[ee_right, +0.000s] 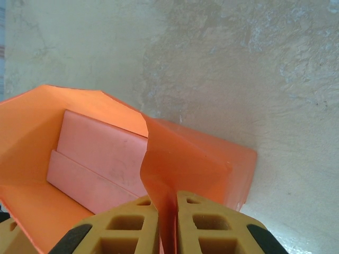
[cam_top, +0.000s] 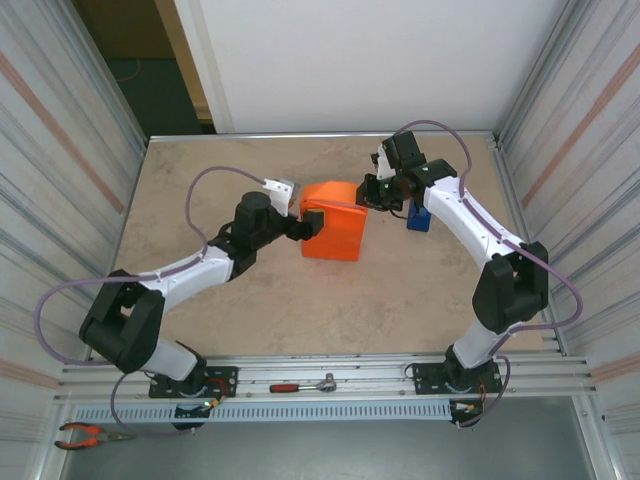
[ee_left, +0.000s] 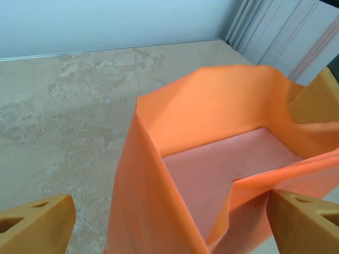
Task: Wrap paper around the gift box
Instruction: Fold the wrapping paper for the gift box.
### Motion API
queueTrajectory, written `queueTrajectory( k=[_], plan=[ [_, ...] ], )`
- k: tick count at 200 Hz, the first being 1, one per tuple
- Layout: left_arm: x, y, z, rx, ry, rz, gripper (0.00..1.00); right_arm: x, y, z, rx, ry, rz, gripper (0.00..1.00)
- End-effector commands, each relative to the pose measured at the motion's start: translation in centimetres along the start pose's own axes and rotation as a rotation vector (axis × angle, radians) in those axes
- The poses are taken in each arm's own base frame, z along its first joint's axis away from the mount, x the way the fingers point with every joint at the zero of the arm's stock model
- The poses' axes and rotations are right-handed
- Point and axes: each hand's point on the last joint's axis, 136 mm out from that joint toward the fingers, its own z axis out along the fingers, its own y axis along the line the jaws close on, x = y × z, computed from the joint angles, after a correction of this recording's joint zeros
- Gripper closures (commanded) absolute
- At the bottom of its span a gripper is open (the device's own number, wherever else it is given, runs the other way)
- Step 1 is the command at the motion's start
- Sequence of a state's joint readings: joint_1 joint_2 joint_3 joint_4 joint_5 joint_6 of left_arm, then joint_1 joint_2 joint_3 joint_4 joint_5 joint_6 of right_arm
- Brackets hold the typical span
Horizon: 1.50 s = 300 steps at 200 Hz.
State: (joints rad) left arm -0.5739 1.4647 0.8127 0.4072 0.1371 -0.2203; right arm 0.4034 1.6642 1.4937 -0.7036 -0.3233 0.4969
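Right gripper is pinched tight on an upright flap of the paper, at the far right of the gift box. Left gripper is spread wide and clamps nothing, fingers either side of the paper wall left of the box. Overhead I get both arms bent inward toward it. The wrist views give me the pink box lying inside the raised paper.

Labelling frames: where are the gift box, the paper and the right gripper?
gift box (ee_right: 100,153), right wrist view, exposed pink face.
paper (cam_top: 335,238), top external view, upper panel.
right gripper (ee_right: 168,209), right wrist view, between its fingertips.
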Motion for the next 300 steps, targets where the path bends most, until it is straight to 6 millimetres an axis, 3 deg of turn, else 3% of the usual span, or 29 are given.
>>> queueTrajectory(
  k=[1, 33, 59, 94, 113, 132, 172, 210, 239, 283, 300],
  plan=[
    [-2.1, -0.4, 0.9, 0.002, -0.069, 0.032, 0.07, 0.1, 0.0, 0.4, -0.015, 0.014, 0.028, 0.85],
    [-1.8, 0.0, 2.1, -0.067, -0.068, 0.065, 0.07, 0.0, 0.2, 0.4, -0.029, 0.012, 0.035, 0.85],
    [-1.2, 1.6, 2.4, -0.195, -0.071, 0.077, 0.08, -0.2, 0.6, 0.0, -0.040, 0.000, 0.035, 0.81],
    [-0.3, 2.7, 2.4, -0.290, -0.042, 0.092, 0.10, -1.6, 0.5, -2.8, -0.046, -0.118, 0.033, 0.34],
    [0.0, 2.8, 2.4, -0.296, -0.028, 0.094, 0.11, -1.4, 0.4, -3.8, -0.066, -0.176, 0.018, 0.24],
    [0.2, 2.7, 2.3, -0.297, -0.019, 0.094, 0.12, -0.4, 0.2, -3.4, -0.074, -0.206, -0.011, 0.16],
    [0.3, 2.4, 2.4, -0.286, -0.010, 0.098, 0.14, 1.0, -0.1, -0.6, -0.026, -0.289, -0.117, 0.14],
    [0.7, 2.1, 2.5, -0.276, 0.004, 0.108, 0.15, -0.1, 0.2, 1.2, 0.018, -0.498, -0.228, 0.15],
    [1.3, 2.0, 2.7, -0.272, 0.019, 0.110, 0.17, -0.3, -0.7, 2.7, 0.085, -0.586, -0.238, 0.19],
    [1.5, 2.0, 2.7, -0.268, 0.025, 0.120, 0.20, -0.4, -1.4, 3.1, 0.113, -0.603, -0.230, 0.25],
    [1.7, 2.0, 2.8, -0.267, 0.028, 0.122, 0.22, -0.5, -1.4, 3.4, 0.111, -0.579, -0.240, 0.35]
  ],
)
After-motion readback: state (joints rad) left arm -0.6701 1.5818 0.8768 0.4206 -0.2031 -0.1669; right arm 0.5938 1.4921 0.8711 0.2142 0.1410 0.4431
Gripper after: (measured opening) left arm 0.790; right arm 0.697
